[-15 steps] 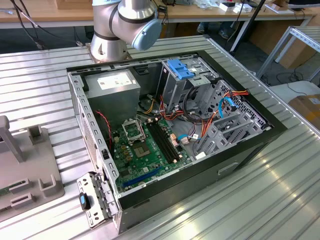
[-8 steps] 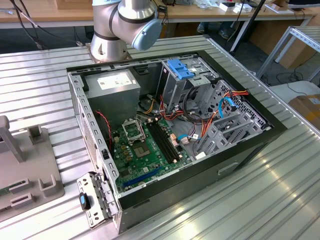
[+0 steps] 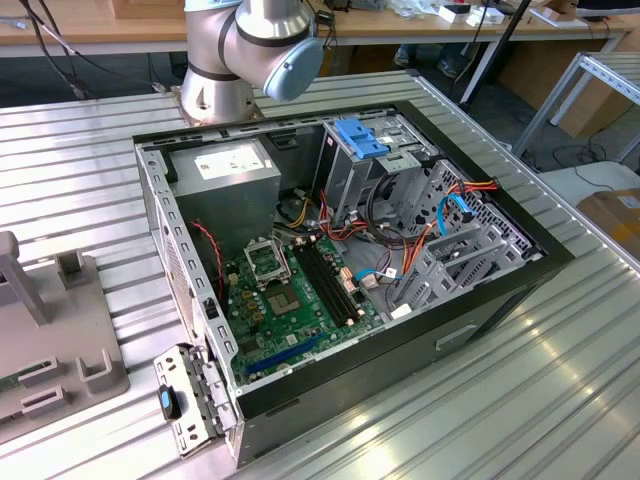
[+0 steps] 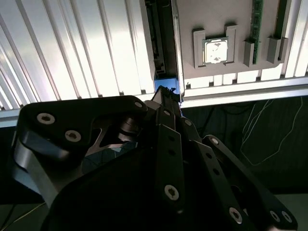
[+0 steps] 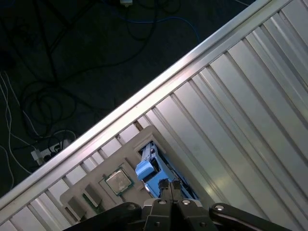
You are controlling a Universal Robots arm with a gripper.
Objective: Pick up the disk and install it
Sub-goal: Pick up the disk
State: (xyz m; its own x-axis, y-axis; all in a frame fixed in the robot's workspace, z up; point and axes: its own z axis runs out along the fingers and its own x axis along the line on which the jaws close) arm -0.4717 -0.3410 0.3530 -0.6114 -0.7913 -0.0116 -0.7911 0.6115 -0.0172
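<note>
Pick-up step by my read: in the first wrist view the gripper [image 5: 169,185] is right at the blue rail end of the disk [image 5: 146,168], which sits in a slot of the grey parts tray [image 5: 120,154] just beside a processor chip [image 5: 118,181], not yet in the open computer case [image 3: 480,310]; cannot tell if the gripper is clamped on it. Getting it out would call for a firm hold and a straight pull clear of the slot walls. Writing: white label [image 3: 228,160] on the grey box inside the case carries print, too small to read
</note>
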